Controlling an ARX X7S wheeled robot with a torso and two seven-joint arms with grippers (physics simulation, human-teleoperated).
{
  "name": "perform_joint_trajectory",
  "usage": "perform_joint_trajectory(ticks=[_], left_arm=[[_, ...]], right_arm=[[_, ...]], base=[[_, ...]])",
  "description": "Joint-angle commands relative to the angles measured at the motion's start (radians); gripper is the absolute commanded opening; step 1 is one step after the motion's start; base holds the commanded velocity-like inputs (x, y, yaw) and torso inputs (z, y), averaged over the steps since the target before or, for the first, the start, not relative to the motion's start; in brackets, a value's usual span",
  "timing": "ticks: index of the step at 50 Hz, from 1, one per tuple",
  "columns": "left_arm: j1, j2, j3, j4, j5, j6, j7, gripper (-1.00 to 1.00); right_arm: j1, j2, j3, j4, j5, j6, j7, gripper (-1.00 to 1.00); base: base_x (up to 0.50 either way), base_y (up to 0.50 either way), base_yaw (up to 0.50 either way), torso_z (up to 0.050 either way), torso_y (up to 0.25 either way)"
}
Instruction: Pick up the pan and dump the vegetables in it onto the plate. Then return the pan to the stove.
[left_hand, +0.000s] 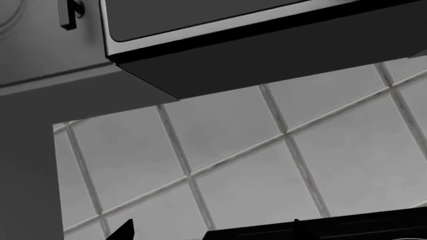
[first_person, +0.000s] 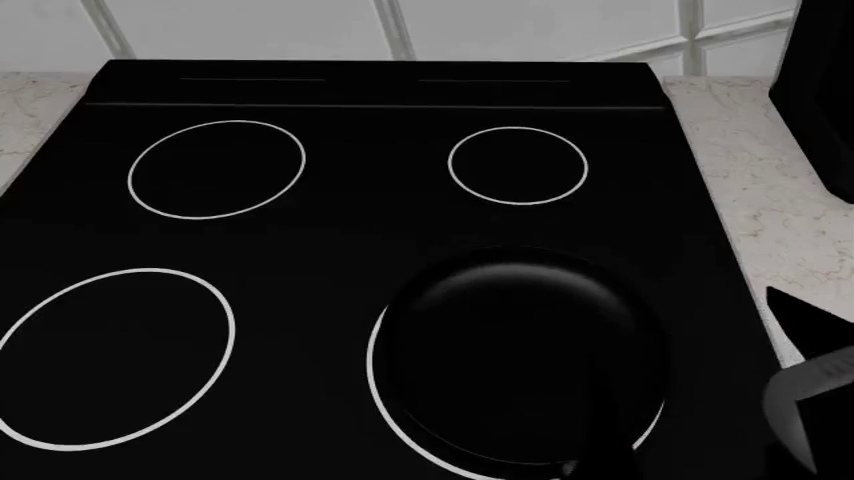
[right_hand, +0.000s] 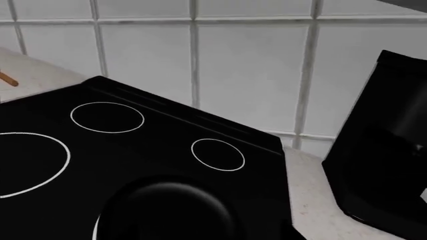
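The black pan (first_person: 527, 360) sits on the front right burner ring of the glossy black stove (first_person: 334, 230). Its inside looks bare and its wooden handle is out of view. It also shows in the right wrist view (right_hand: 167, 210), on the stove (right_hand: 100, 150). A black and grey part of my right arm (first_person: 805, 400) shows at the right edge beside the pan; its fingers cannot be made out against the black. My left gripper (left_hand: 210, 227) points up at the wall with its fingertips (left_hand: 123, 230) wide apart and empty. The Brussels sprout and the plate are out of view.
A tall black appliance (right_hand: 387, 150) stands on the pale counter (first_person: 747, 190) right of the stove. A white tiled wall (right_hand: 247, 65) runs behind it. A wooden stick end (right_hand: 7, 79) lies at the far left. A hood and cabinet (left_hand: 220, 45) hang overhead.
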Motion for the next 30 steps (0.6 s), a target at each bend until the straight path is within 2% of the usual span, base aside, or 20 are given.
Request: perform_joint_trajectory(ticks=[1, 8, 15, 30], left_arm=[[-0.006, -0.013, 0.003, 0.004, -0.001, -0.001, -0.003, 1.00], [-0.010, -0.021, 0.006, 0.014, -0.015, -0.005, -0.009, 1.00], [-0.041, -0.011, 0.066, 0.009, 0.002, -0.008, -0.001, 1.00], [0.021, -0.003, 0.033, 0.004, 0.003, 0.028, 0.006, 1.00]], right_arm=[[0.025, 0.035, 0.035, -0.073, 0.035, -0.022, 0.070, 1.00], [0.044, 0.035, 0.060, -0.088, 0.064, -0.011, 0.095, 1.00], [0.036, 0.035, 0.056, -0.089, 0.060, -0.047, 0.110, 1.00], [0.083, 0.035, 0.116, -0.089, 0.142, -0.022, 0.145, 1.00]], base=[[0.00, 0.00, 0.00, 0.000, 0.000], [0.00, 0.00, 0.00, 0.000, 0.000], [0.00, 0.00, 0.00, 0.000, 0.000], [0.00, 0.00, 0.00, 0.000, 0.000]])
